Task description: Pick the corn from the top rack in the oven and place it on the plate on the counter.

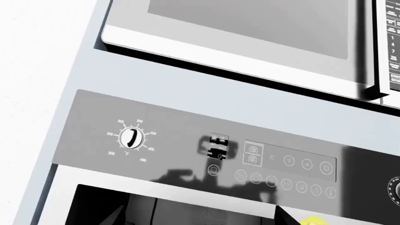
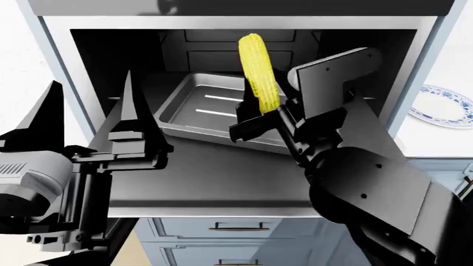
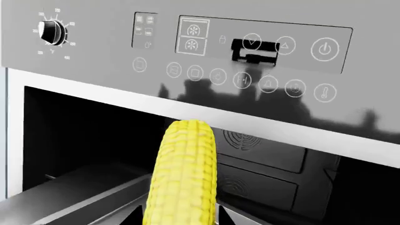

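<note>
The yellow corn [image 2: 258, 69] stands upright in my right gripper [image 2: 266, 115], which is shut on its lower end in front of the open oven [image 2: 81, 39]. It is lifted above the grey baking tray [image 2: 199, 105] and the dark top rack [image 2: 214, 172]. In the right wrist view the corn [image 3: 181, 173] rises between the fingertips [image 3: 133, 216]. My left gripper [image 2: 92, 97] is open and empty, fingers pointing up, at the oven's left front. The left wrist view shows a sliver of corn [image 1: 310, 220]. The plate [image 2: 442, 105] sits on the white counter [image 2: 436, 136] at the right.
The oven's control panel [image 3: 250, 47] with a dial [image 1: 131, 137] runs above the cavity, and a microwave [image 1: 250, 28] sits above it. Pale blue drawers [image 2: 229, 227] lie below the oven. The cabinet frame [image 2: 421, 72] stands between the cavity and the plate.
</note>
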